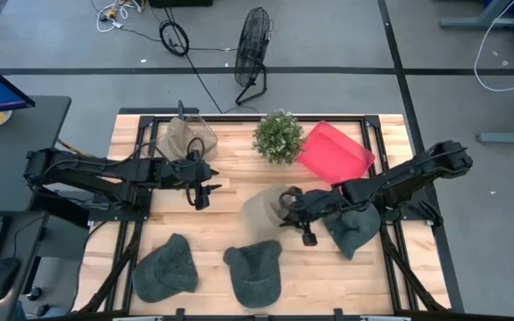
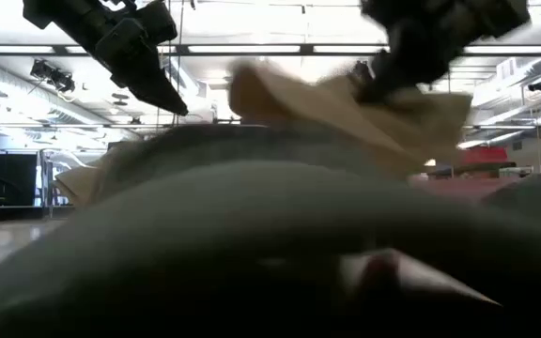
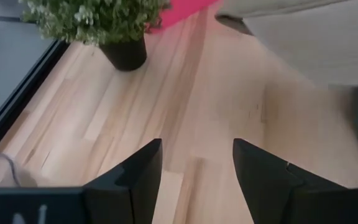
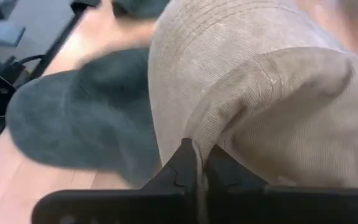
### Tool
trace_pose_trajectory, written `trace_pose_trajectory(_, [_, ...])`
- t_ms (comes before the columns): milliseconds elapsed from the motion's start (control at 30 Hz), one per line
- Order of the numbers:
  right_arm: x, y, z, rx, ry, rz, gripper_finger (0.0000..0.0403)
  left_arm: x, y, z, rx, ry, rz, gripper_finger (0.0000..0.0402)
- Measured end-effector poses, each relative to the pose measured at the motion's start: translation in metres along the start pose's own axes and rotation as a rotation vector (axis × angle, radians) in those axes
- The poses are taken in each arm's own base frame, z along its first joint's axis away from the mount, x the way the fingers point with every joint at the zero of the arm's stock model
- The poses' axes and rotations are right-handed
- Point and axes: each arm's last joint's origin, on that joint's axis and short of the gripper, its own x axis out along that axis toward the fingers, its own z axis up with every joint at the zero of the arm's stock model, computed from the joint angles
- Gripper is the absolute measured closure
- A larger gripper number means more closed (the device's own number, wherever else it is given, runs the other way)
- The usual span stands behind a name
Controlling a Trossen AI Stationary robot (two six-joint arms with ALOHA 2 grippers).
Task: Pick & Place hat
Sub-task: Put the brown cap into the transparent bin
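Tan hat (image 1: 261, 210) is held centre-frame, pinched at its edge by the fully closed right gripper (image 1: 290, 207) — carry step in hand. Left gripper (image 1: 203, 189) is in motion at centre-left, fingers apart, empty. Next: placement spot to be reached, then release.

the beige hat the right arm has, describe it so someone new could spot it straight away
Start at the potted plant near the table's far edge and come toward the near edge: just past it, mid-table, the right gripper pinches a fold of the beige hat. Three grey-green hats lie around it, and another beige hat sits at the far left corner. This is the only hat held by a gripper.
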Motion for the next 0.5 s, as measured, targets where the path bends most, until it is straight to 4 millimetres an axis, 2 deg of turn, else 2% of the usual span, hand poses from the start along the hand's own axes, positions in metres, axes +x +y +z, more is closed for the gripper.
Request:
trace_pose_trajectory(133, [-0.009,-0.003,0.030,-0.191,-0.022,-0.085,0.0395,0.000,-0.002,0.008,-0.014,-0.078,-0.048,0.0201])
trace_pose_trajectory(233, [-0.013,-0.008,0.041,-0.304,-0.034,-0.108,0.0395,-0.001,-0.004,0.015,-0.002,-0.151,-0.102,0.0205])
trace_pose_trajectory(400, [-0.014,-0.022,0.042,-0.420,-0.022,-0.135,0.0396,-0.005,-0.011,0.025,0.097,-0.270,-0.134,0.0215])
trace_pose_trajectory(500, [-0.008,-0.029,0.036,-0.544,0.032,-0.073,0.0396,-0.007,-0.015,0.027,0.177,-0.298,-0.141,0.0217])
